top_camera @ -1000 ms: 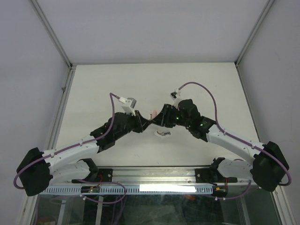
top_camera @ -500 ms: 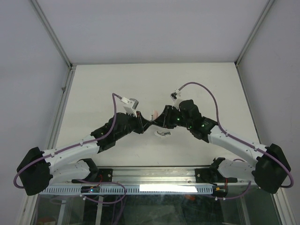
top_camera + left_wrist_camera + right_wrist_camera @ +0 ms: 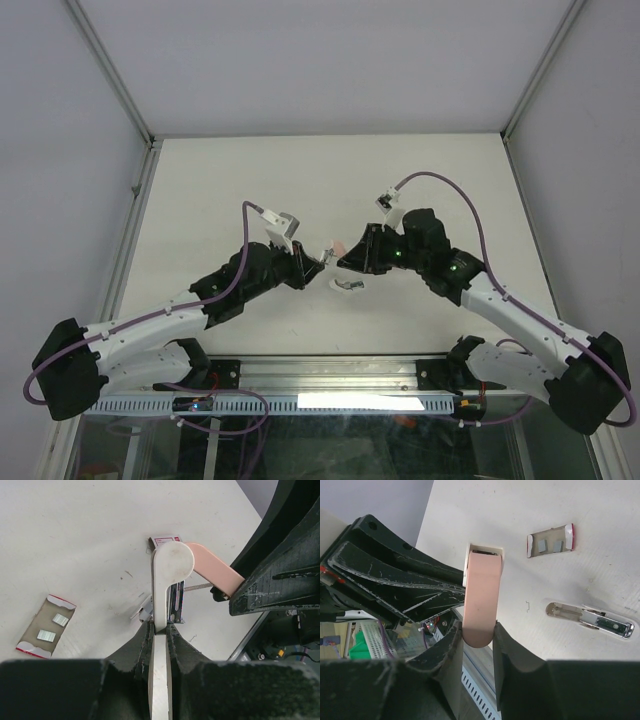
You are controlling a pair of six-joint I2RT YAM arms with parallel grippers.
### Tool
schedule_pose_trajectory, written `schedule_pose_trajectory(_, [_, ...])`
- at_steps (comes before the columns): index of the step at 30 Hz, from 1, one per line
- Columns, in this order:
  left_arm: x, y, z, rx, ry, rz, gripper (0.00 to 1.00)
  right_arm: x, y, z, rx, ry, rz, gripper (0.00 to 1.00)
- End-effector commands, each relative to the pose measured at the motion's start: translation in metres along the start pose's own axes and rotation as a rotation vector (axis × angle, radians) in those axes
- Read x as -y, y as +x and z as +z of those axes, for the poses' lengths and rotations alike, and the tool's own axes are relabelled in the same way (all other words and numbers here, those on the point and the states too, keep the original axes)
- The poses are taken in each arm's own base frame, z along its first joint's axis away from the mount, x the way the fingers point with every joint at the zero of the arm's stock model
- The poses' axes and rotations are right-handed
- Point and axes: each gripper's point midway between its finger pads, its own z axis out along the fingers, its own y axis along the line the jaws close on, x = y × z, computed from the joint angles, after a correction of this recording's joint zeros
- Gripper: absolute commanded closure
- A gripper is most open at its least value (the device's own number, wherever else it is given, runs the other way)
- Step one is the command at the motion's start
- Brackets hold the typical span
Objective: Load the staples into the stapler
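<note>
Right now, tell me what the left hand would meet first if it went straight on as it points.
The left hand is shut on the white stapler body, which leads. Just beyond its rounded tip are the stapler's pink arm and the right gripper holding it: likely first contact.

The top camera hangs high at the near side of the counter (image 3: 250,180) and looks down and forward on all of it from far, so things appear small. The left wrist camera sits just behind the left tool (image 3: 160,626) and looks along its fingers, very near, down to the counter. The right wrist camera looks in the same manner along the right tool (image 3: 479,630). All three views share the stapler (image 3: 172,562); both wrist views share also the opened box (image 3: 45,627).
</note>
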Motion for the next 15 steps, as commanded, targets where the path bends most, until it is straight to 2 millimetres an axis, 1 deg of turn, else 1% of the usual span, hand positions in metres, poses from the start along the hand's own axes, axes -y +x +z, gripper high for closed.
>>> schedule_pose_trajectory(1, [-0.003,-0.012,-0.007,0.025,-0.014,0.041,1.0,-0.005,-0.022,-0.015,0.052,-0.004,-0.062,1.0])
schedule_pose_trajectory(4, [0.0,-0.008,-0.008,0.005,0.009,0.066,1.0,-0.005,-0.019,-0.017,0.028,-0.004,-0.081,1.0])
schedule_pose_trajectory(10, [0.005,0.014,-0.014,-0.079,0.074,0.123,1.0,-0.003,-0.014,-0.025,-0.034,0.003,-0.123,1.0])
schedule_pose_trajectory(13, [0.003,0.024,-0.017,-0.127,0.081,0.137,1.0,-0.004,-0.009,-0.03,-0.069,-0.01,-0.121,1.0])
schedule_pose_trajectory(15, [0.0,0.028,-0.018,-0.142,0.066,0.135,1.0,-0.004,-0.006,-0.034,-0.089,-0.013,-0.12,1.0])
